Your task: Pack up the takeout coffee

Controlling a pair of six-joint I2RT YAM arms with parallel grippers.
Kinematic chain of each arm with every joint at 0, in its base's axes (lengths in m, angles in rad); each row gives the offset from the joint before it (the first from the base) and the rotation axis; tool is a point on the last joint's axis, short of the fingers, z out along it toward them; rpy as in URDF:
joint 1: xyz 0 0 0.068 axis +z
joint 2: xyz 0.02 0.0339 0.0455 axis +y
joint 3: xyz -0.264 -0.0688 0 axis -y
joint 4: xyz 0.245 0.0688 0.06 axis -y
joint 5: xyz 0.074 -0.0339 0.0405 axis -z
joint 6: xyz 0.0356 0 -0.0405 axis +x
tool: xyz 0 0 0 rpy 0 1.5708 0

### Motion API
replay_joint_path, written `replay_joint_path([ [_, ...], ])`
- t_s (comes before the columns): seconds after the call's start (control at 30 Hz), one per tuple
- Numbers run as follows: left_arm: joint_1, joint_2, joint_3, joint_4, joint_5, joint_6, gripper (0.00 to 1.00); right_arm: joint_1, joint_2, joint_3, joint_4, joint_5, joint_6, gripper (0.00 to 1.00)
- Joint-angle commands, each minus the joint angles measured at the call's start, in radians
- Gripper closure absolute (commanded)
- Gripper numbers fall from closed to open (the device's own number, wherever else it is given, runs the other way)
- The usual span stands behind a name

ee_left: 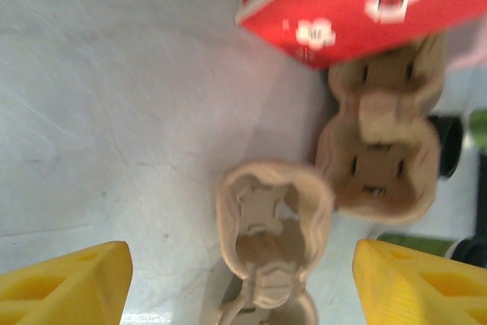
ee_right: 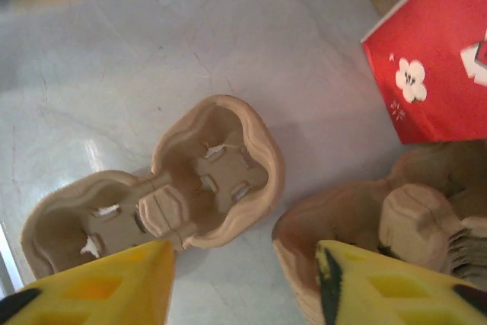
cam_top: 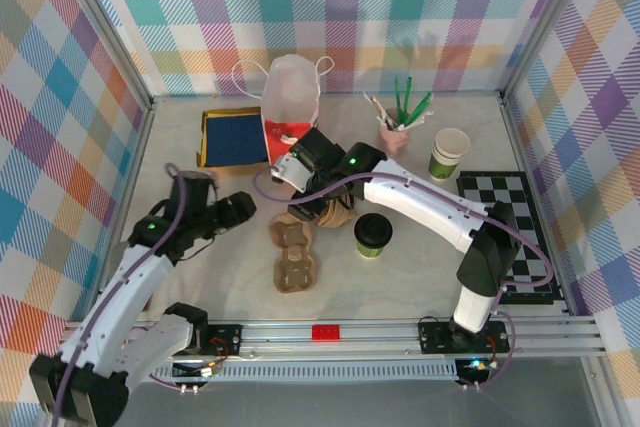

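Top external view: the takeout coffee (cam_top: 373, 235) stands upright with its lid on, on the bare bench (cam_top: 420, 282) near the middle and a little toward the near edge. It is just right of the pulp carriers (cam_top: 293, 233) but sits in none of them. The bag (cam_top: 292, 97) stands at the far edge, well apart from the cup. By this picture the packing has not begun: the cup has yet to go into a carrier cell, and probably the loaded carrier then into the bag.

Left wrist view: the left gripper (ee_left: 243, 264) is released, its yellow fingers spread wide with nothing between them. It hangs over one carrier, with a second carrier beyond it beside the red base of the bag.

Right wrist view: the right gripper (ee_right: 242, 253) has its fingers apart and grasps nothing. It sits above two carriers lying cell-side up, with the bag's corner at the upper right.
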Motion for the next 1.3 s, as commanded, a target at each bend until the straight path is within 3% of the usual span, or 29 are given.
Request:
replay_joint_path([
  [0.0, -0.037, 0.053, -0.043, 0.058, -0.056, 0.01, 0.25, 0.044, 0.02, -0.053, 0.016, -0.08, 0.084, 0.57],
  [0.17, -0.082, 0.122, -0.079, 0.105, -0.039, 0.001, 0.27, 0.038, 0.1, -0.035, 0.014, -0.01, 0.182, 0.68],
  [0.37, -0.167, 0.152, -0.154, 0.144, -0.057, -0.038, 0.3, 0.034, 0.14, -0.088, 0.058, 0.002, 0.253, 0.71],
  [0.57, -0.196, 0.161, -0.199, 0.172, -0.06, -0.066, 0.33, -0.016, 0.196, -0.08, 0.09, -0.02, 0.306, 0.83],
  [0.83, -0.277, 0.135, -0.241, 0.157, -0.088, -0.101, 0.33, -0.024, 0.255, -0.066, 0.102, -0.005, 0.311, 0.85],
  [1.27, -0.318, 0.156, -0.3, 0.219, -0.078, -0.155, 0.33, -0.025, 0.242, -0.089, 0.126, 0.015, 0.324, 0.86],
])
